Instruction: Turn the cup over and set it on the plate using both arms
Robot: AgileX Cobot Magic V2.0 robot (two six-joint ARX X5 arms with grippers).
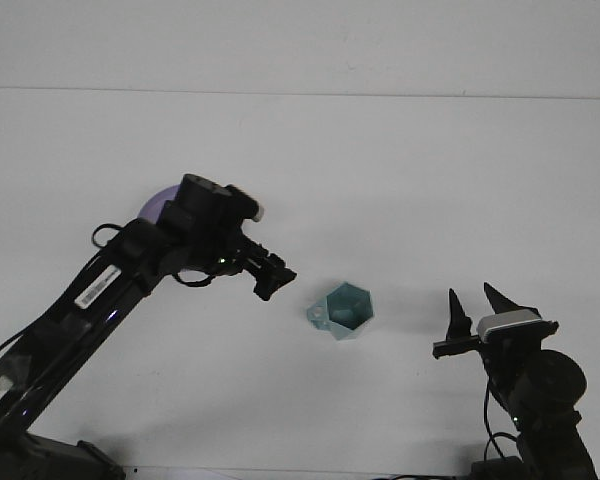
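Note:
A teal hexagonal cup (346,310) lies on the white table (430,180) right of centre, its mouth turned toward the camera and a small handle on its left. My left gripper (275,281) hovers just left of the cup, a short gap away, fingers slightly apart and holding nothing. The purple plate (156,205) sits at the left, mostly hidden behind the left arm, with only a sliver showing. My right gripper (471,294) stands open near the front right, well to the right of the cup, fingertips pointing up and empty.
The left arm (100,290) stretches diagonally from the front left corner over the plate area. The table's far edge meets a pale wall (300,40) at the back.

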